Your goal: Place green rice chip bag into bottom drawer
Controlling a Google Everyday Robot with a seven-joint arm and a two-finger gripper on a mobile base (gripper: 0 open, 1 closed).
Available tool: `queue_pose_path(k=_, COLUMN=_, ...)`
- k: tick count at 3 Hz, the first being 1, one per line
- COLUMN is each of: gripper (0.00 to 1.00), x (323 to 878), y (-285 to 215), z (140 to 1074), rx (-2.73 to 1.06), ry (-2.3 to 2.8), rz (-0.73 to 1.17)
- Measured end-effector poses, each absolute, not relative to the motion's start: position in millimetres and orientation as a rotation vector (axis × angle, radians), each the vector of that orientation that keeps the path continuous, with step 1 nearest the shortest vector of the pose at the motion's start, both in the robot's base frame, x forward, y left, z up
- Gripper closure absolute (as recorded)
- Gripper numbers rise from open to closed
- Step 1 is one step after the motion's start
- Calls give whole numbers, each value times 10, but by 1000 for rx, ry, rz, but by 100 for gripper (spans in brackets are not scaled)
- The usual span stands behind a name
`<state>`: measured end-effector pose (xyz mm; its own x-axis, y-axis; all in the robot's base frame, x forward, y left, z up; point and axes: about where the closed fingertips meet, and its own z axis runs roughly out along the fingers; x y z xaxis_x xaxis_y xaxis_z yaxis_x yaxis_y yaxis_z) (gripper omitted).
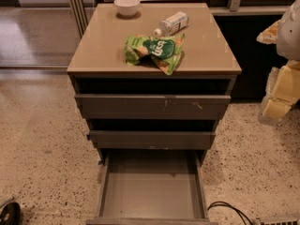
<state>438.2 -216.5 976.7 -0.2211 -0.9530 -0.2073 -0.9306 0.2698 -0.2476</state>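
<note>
The green rice chip bag (154, 50) lies crumpled on top of the cabinet, near its front edge. The bottom drawer (152, 187) is pulled fully out towards me, and its flat floor is bare. My gripper (281, 93), white with yellowish parts, hangs at the right edge of the camera view. It is beside the cabinet higher than its top. It is well apart from the bag and holds nothing that I can see.
A white-labelled clear bottle (172, 23) lies just behind the bag. A white bowl (127, 5) stands at the back of the cabinet top (103, 41). The top drawer (152, 106) and middle drawer (152, 139) are slightly out. A black cable (229, 210) lies on the speckled floor.
</note>
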Motion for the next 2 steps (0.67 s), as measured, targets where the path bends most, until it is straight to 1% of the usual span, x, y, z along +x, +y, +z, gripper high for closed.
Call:
queue_pose_path(k=1, gripper=0, x=4407, y=-2153, z=9794, rx=-1718, ry=2220, rz=-105)
queue_pose_path(k=2, gripper=0, x=4697, y=-2047, z=9866, rx=-1724, ry=2157, rz=-114)
